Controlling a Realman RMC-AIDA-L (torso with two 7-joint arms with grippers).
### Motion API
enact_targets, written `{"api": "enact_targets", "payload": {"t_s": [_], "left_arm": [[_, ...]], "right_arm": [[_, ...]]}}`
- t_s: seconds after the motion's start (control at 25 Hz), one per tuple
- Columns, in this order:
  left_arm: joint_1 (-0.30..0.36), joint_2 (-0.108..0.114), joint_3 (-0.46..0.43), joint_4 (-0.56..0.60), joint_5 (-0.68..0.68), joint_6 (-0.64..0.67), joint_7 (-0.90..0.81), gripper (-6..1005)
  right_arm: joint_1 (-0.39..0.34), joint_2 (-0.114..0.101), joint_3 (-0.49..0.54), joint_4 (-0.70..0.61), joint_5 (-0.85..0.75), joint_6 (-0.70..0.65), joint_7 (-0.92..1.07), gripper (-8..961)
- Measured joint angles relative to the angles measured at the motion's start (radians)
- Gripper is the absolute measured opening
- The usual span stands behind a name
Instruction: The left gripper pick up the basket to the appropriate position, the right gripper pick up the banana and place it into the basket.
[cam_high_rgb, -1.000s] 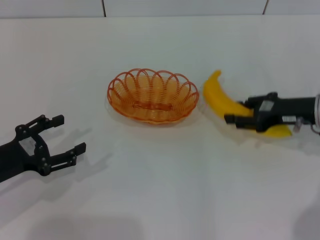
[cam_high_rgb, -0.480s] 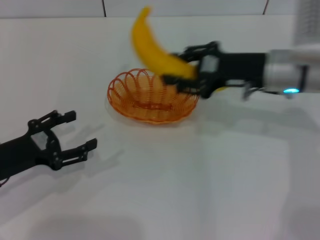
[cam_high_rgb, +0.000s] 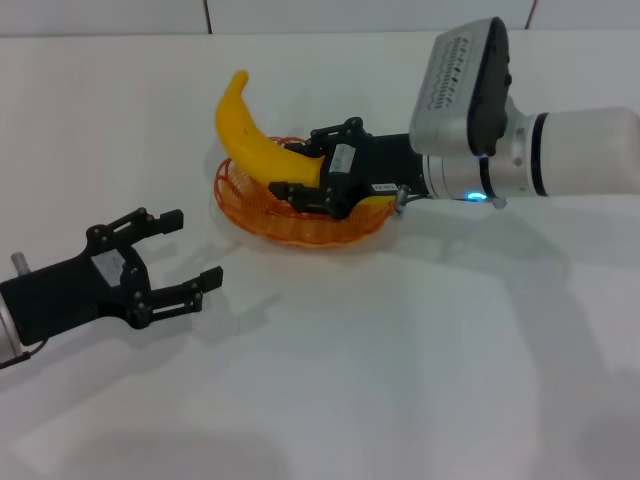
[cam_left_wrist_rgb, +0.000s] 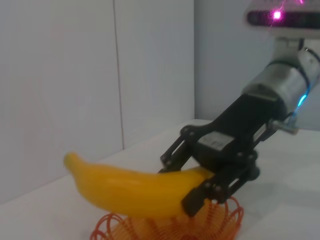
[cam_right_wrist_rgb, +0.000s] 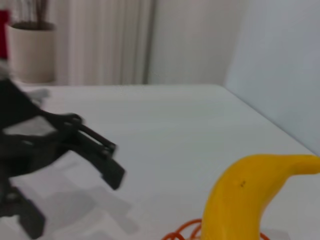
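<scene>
Now we hold the curved bright yellow plastic banana (cam_high_rgb: 258, 145) above the oval orange wire basket (cam_high_rgb: 250, 215), frame centre, clenched in our right gripper (cam_high_rgb: 300, 175). We should lower gently, then release. Lower left, our left gripper (cam_high_rgb: 180, 252) hangs spread, empty.

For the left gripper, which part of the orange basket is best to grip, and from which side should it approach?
Probably the looped rim of the basket on its left, nearest the open left gripper. The wire loops there are thin enough to pinch between the fingers, coming from the left and slightly above. The middle and right part are taken: the right gripper holds the banana over them.
</scene>
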Motion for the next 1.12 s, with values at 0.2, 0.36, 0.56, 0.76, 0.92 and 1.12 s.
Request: {"api": "enact_targets", "payload": {"t_s": [0.2,0.36,0.56,0.76,0.92,1.12], "left_arm": [[0.018,0.004,-0.001,0.000,-0.001,0.019,0.001,890],[0.042,0.007,-0.008,0.009,0.000,0.021,0.002,891],[0.051,0.008,-0.011,0.011,0.000,0.021,0.007,891],[0.057,0.008,-0.012,0.011,0.000,0.021,0.015,891],[0.064,0.009,-0.013,0.011,-0.001,0.013,0.018,891],[0.070,0.008,-0.028,0.010,-0.001,0.010,0.029,890]], "right_arm": [[-0.018,-0.006,-0.024,-0.043,0.034,-0.016,0.020,584],[-0.105,-0.016,0.003,-0.166,0.036,-0.088,0.021,597],[-0.275,-0.061,0.142,-0.270,0.028,-0.260,0.012,750],[-0.352,-0.101,0.297,-0.155,0.026,-0.403,-0.069,893],[-0.358,-0.111,0.390,0.022,0.026,-0.463,-0.233,892],[-0.361,-0.104,0.445,0.121,0.026,-0.481,-0.377,890]]}}
